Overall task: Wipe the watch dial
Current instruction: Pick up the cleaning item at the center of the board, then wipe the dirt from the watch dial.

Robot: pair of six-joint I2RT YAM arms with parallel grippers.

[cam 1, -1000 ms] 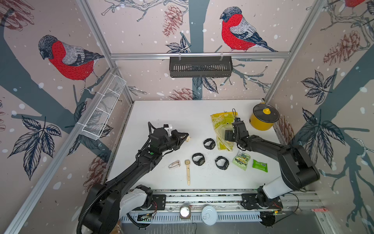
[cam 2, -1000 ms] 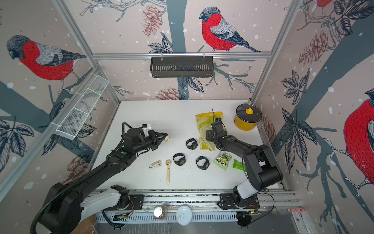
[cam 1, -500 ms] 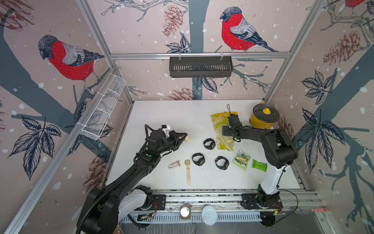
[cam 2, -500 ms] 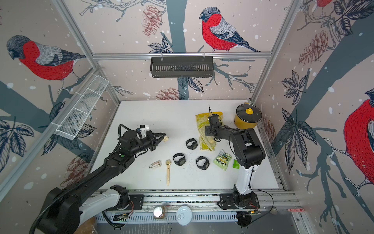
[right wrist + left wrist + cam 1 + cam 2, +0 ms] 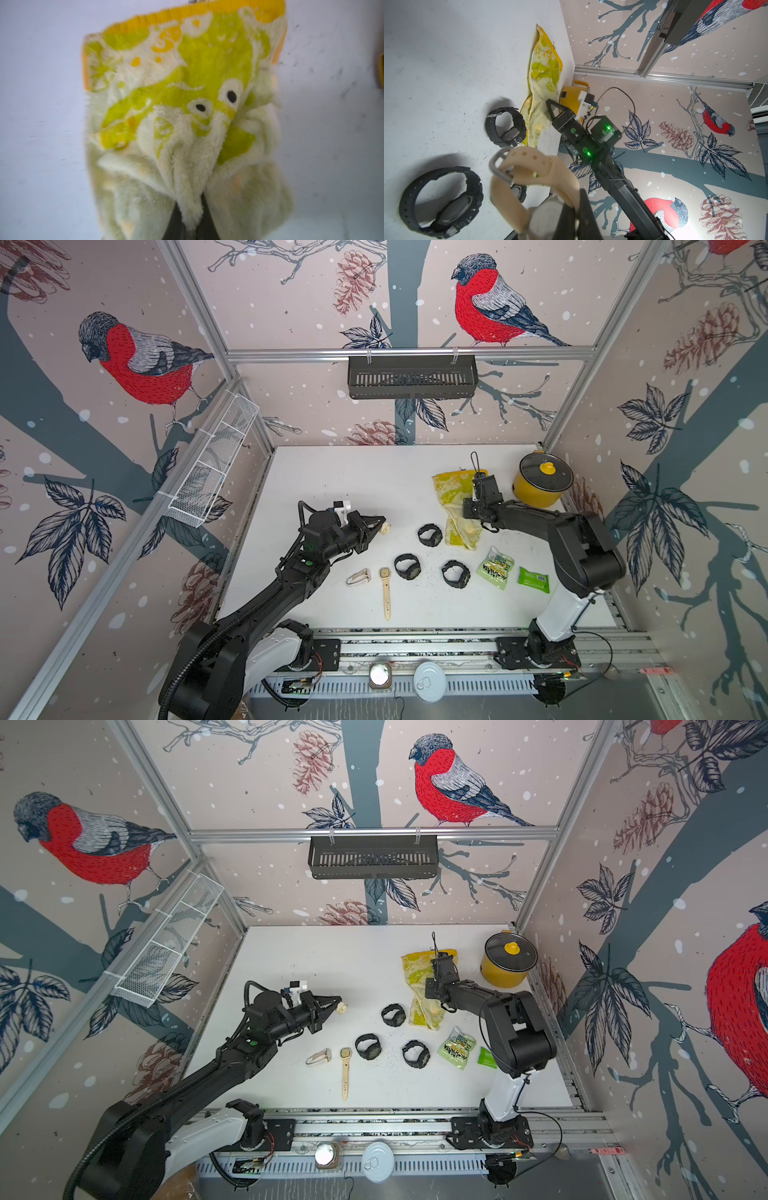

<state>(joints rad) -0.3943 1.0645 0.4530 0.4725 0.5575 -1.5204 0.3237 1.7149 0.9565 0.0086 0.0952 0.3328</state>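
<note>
My left gripper (image 5: 380, 522) hovers over the table's left half, shut on a beige watch (image 5: 385, 527). In the left wrist view the gripper (image 5: 580, 193) pinches the watch's strap (image 5: 533, 164), which loops upward. The round dial (image 5: 546, 218) sits blurred beside the fingers. A yellow-green towel (image 5: 453, 497) lies at the back right. My right gripper (image 5: 473, 493) points down onto the towel's middle. In the right wrist view this gripper (image 5: 191, 218) is shut on a bunched fold of the towel (image 5: 187, 93).
Three black watches (image 5: 429, 535) (image 5: 407, 566) (image 5: 456, 573) lie mid-table, with a flat beige watch (image 5: 385, 574) and a pale clasp piece (image 5: 358, 576) to their left. Two green packets (image 5: 494, 568) (image 5: 533, 578) lie right. A yellow pot (image 5: 542, 485) stands behind the right arm.
The right gripper moved a little toward the back along the towel, its elbow rose, and its jaws closed on the cloth. The left gripper kept hold of the beige watch and barely shifted.
</note>
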